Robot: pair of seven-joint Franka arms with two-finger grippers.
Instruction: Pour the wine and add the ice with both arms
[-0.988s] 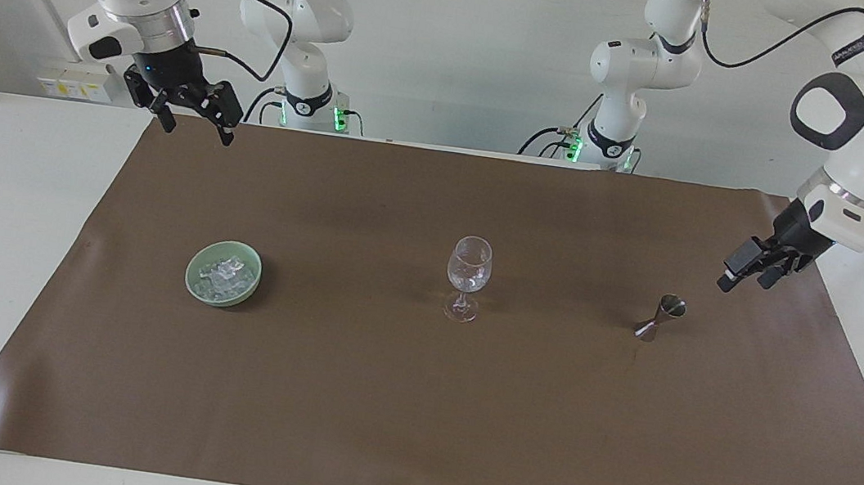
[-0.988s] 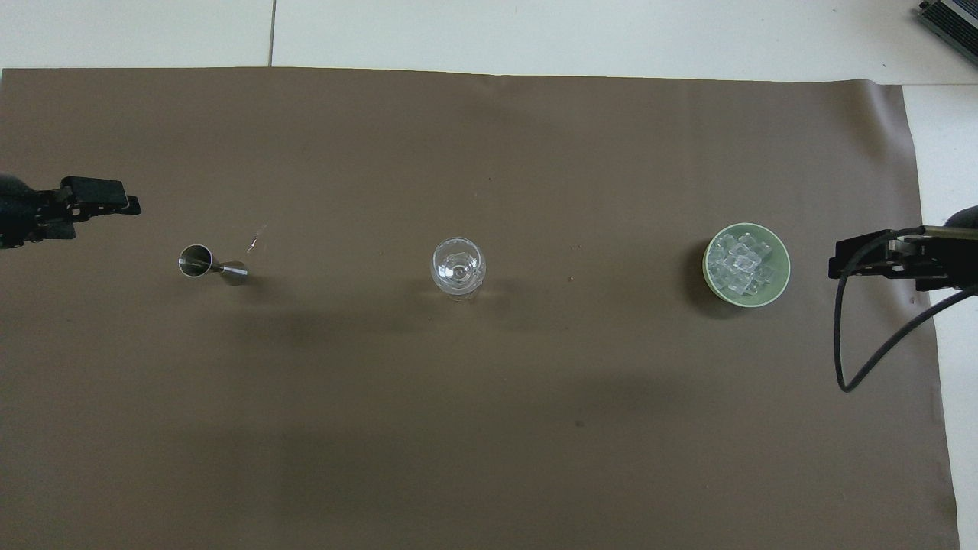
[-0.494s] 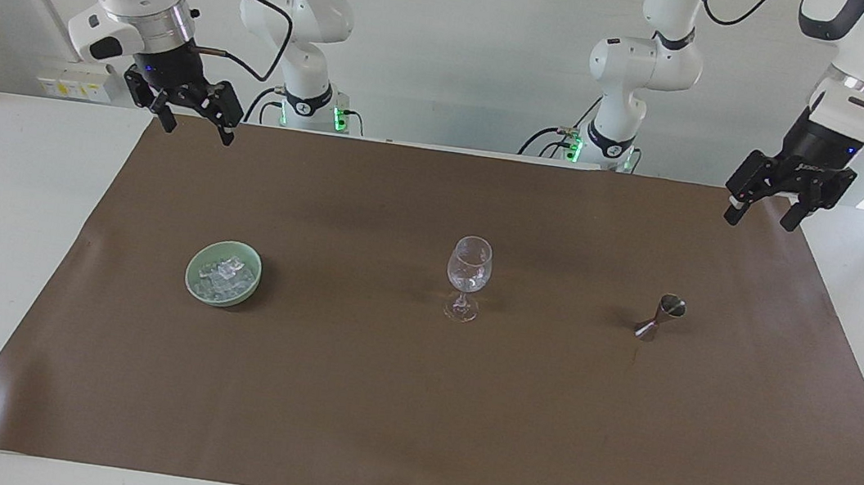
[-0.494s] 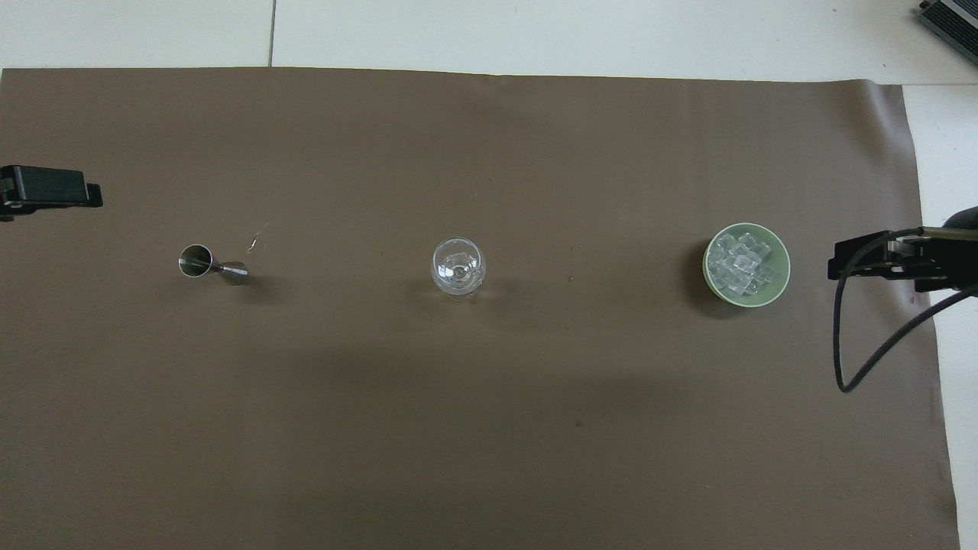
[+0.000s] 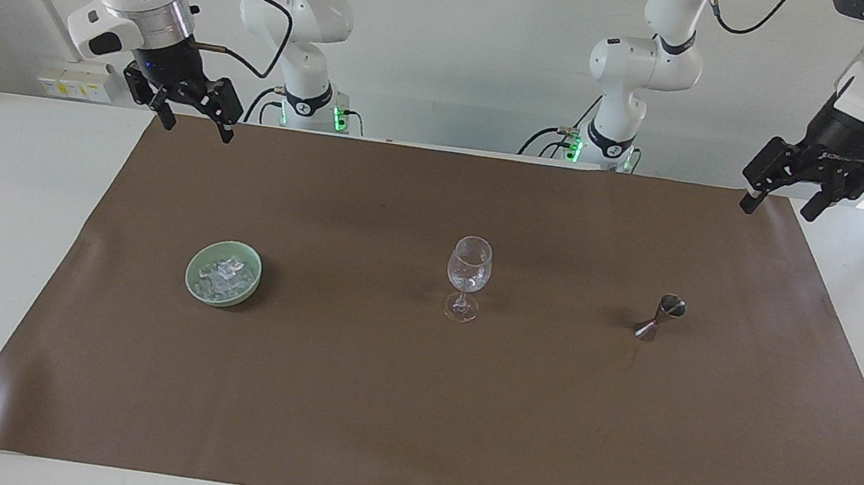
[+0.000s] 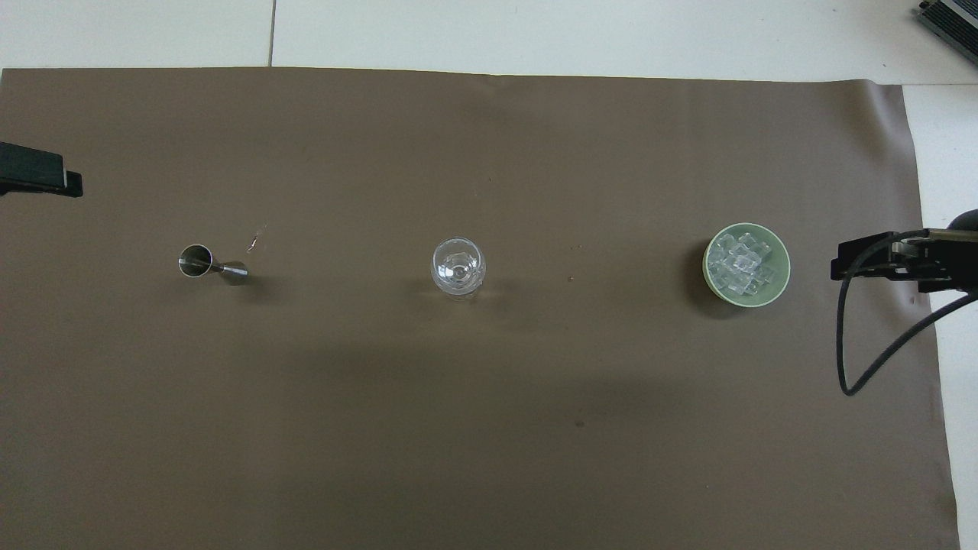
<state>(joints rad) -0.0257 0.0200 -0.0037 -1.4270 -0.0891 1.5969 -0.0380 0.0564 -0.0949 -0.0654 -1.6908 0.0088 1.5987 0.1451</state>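
both pincers spread, empty, raised. right gripper (image 5: 195,123) over the mat's short edge, ice (image 5: 224,275) in green bowl (image 5: 196,267) below it toward table middle. left gripper (image 5: 779,201) over other short edge, jigger (image 5: 660,317) below.

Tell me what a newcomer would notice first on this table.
Three small things stand in a row on the brown mat: a clear wine glass in the middle, a pale green bowl of ice toward the right arm's end, and a steel jigger toward the left arm's end. The right gripper and left gripper hang open and empty above the mat's short ends.
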